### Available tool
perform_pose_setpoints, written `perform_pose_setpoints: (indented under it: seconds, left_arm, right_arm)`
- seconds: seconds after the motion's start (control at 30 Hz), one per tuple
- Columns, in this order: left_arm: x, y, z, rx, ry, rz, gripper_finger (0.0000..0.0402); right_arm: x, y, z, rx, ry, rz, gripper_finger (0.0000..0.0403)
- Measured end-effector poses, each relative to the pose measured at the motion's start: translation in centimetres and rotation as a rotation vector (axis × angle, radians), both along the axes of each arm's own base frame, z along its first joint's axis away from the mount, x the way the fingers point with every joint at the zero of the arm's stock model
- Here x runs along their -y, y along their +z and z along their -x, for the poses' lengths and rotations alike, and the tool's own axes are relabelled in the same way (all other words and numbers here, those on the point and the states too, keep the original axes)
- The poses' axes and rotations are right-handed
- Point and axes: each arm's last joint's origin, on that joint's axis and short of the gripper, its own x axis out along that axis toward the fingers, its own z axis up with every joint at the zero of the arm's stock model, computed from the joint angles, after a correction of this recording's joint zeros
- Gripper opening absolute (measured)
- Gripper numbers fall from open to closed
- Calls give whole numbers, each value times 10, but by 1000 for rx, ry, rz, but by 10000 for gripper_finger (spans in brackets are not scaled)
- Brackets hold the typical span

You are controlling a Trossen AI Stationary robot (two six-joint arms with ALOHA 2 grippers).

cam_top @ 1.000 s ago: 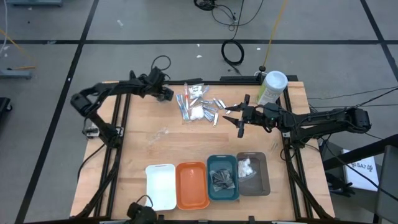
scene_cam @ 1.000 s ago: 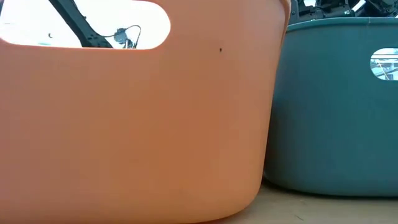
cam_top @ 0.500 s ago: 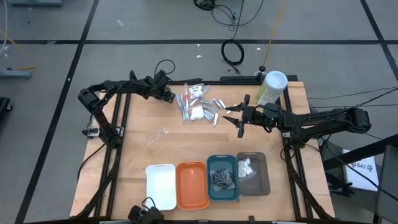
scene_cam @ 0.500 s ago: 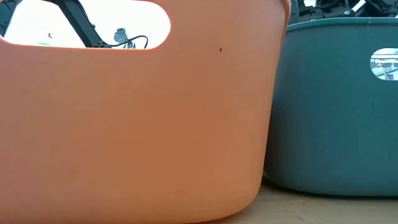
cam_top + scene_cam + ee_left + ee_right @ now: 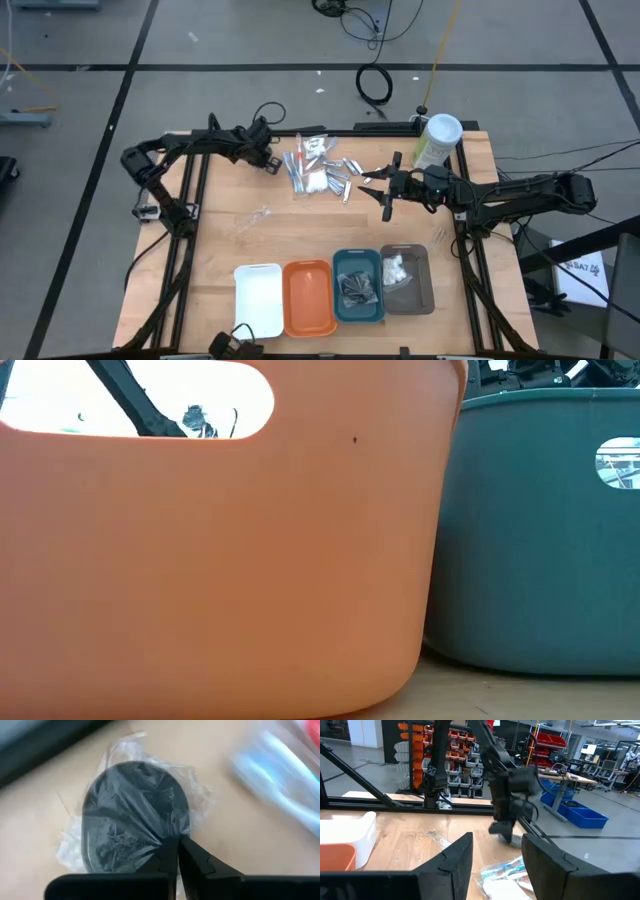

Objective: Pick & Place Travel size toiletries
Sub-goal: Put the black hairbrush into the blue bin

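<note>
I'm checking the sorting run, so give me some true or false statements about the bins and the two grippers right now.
1. The left gripper is shut on the wrapped dark bundle. True.
2. The orange bin holds white pads. False: it looks empty; the white pads lie in the grey bin.
3. The right gripper is open with nothing between its fingers. True.
4. The green canister lies tipped over. False: it stands upright at the table's far right corner.

High view: even overhead light, sharp, soft short shadows on the surface [image 5: 230, 245]. Low view: orange tray [image 5: 220, 560] fills the lens, soft; its handle slot is blown out white. Left wrist: very close, the blue-and-white wrapped stick [image 5: 280, 780] smeared by blur, mild glare on the dark bundle [image 5: 132, 817] wrap. Right wrist: background crisp, near pincer fingers [image 5: 452, 862] soft.
</note>
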Motion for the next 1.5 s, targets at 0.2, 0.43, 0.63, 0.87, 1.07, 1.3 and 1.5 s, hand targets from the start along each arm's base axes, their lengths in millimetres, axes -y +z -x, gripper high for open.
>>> perform_pose_setpoints:
  seconds: [0.2, 0.43, 0.63, 0.87, 1.07, 1.3, 1.5]
  left_arm:
    - [24, 59, 0, 148, -92, -146, 1]
    - [73, 129, 6, 493, -376, -247, 0]
    - [110, 161, 1, 744, -645, -272, 0]
    - [144, 163, -25, 844, -822, -263, 0]
    - [168, 160, -46, 940, -977, -221, 0]
    - [179, 154, -61, 993, -1064, -183, 0]
    - [179, 153, -61, 993, -1060, -177, 0]
  right_arm:
    - [0, 0, 0, 1, -2, 0, 157]
    - [0, 0, 0, 0, -2, 0, 157]
    - [1, 0, -3, 29, -1, -4, 160]
    - [0, -11, -25, 110, 83, 2, 227]
    - [4, -15, -51, 163, 92, 2, 293]
    - [1, -15, -79, 166, 326, -58, 313]
    - [0, -12, -83, 194, 355, -56, 293]
